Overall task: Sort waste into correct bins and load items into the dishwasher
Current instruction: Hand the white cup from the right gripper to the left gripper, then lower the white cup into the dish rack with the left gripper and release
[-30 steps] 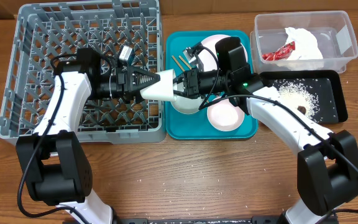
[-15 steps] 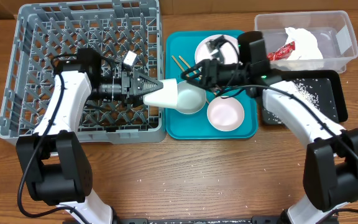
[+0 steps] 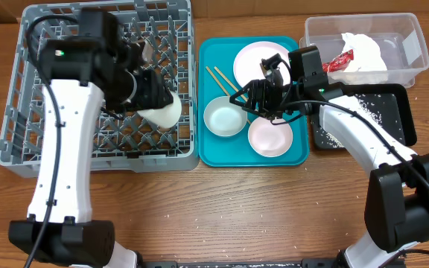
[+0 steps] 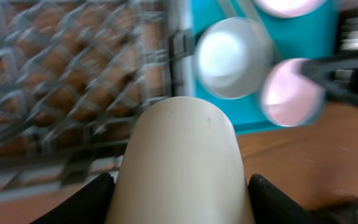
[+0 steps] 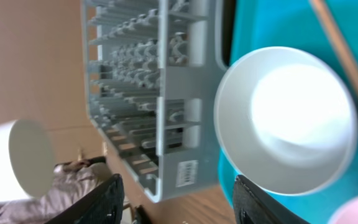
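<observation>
The left tool point(image 4: 179, 186) is closed on the small white cup point(image 4: 182, 140), one finger on each side of it. From overhead the cup sits over the right-hand part of the grey dish rack point(image 3: 28, 141); whether it touches the pegs cannot be told, and the left wrist view is blurred.

The right tool point(image 3: 250, 97) hangs over the teal tray point(image 3: 208, 152) with its fingers point(image 5: 104, 199) spread wide and nothing between them. Just beside it on the tray lies the whitish-grey bowl point(image 3: 225, 117), mouth up, with the pink bowl point(image 3: 269, 137) near it, the pale pink plate point(image 3: 253, 59) farther back and the two chopsticks point(image 3: 222, 82) lying slantwise.

The only print in sight is a small white sticker point(image 5: 186, 174) on the rack's outer wall, with dark marks too small to read. The red wrapper point(image 3: 336, 63) shows no legible writing either; it lies with the crumpled napkin point(image 3: 365, 50) in the clear tub point(image 3: 415, 45). Rice grains point(image 3: 363, 112) are scattered in the black tray point(image 3: 401, 126). Everything stands on the wooden table point(image 3: 222, 216).
</observation>
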